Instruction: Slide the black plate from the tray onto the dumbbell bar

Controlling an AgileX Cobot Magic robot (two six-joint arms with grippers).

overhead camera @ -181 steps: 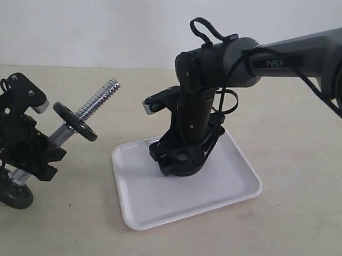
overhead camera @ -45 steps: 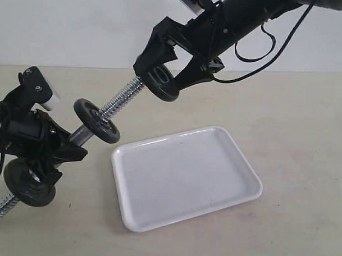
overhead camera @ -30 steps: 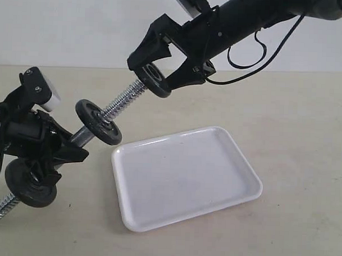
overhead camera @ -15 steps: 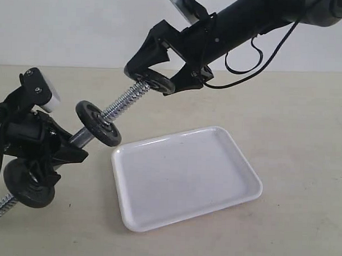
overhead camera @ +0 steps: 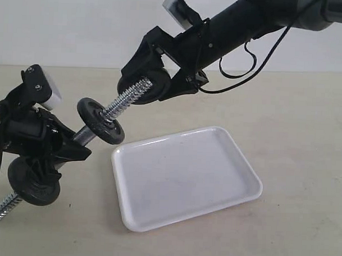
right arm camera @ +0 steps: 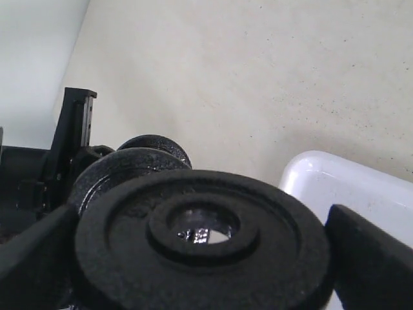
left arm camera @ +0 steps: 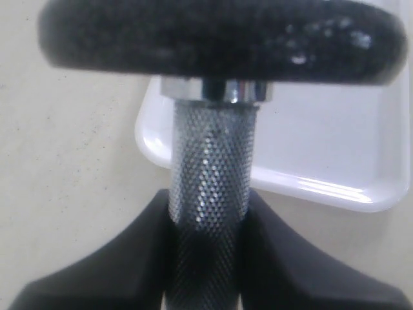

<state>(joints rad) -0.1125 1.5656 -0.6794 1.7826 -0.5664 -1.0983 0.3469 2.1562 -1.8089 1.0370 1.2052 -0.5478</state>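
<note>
My right gripper (overhead camera: pixel 152 81) is shut on the black plate (overhead camera: pixel 159 88), its fingers (right arm camera: pixel 371 253) pressing on the rim. The plate (right arm camera: pixel 200 242) sits at the upper threaded tip of the dumbbell bar (overhead camera: pixel 127 97), and threads show inside its centre hole. The bar is tilted, with my left gripper (overhead camera: pixel 44 141) shut on its knurled middle (left arm camera: pixel 210 168). One black disc (overhead camera: pixel 101 121) sits above the left gripper and another (overhead camera: pixel 33 180) below it. The white tray (overhead camera: pixel 203 179) lies bare on the table under the right arm.
The beige table (overhead camera: pixel 295 121) stretches around the tray. A corner of the tray (left arm camera: pixel 322 174) shows behind the bar in the left wrist view. The right arm (overhead camera: pixel 248 18) reaches across from the upper right, trailing a black cable.
The right gripper has carried the plate up and left from the tray to the bar's threaded tip. The left gripper has shifted the bar slightly.
</note>
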